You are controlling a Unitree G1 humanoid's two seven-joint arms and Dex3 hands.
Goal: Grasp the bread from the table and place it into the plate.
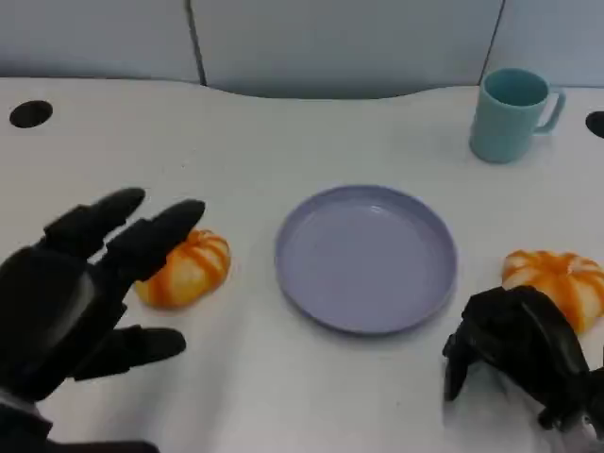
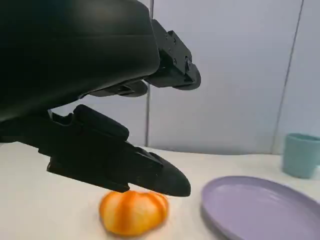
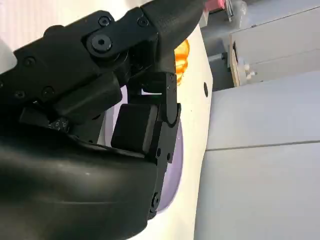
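Two breads [image 1: 185, 270] [image 1: 559, 283] beside plate [image 1: 366, 259], seemingly bare

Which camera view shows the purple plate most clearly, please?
The head view shows it best: the whole purple plate lies open to the camera, round rim complete and nothing in it. The left wrist view shows one side of it, cut by the picture's edge. The right wrist view shows just a sliver of it behind the right hand.
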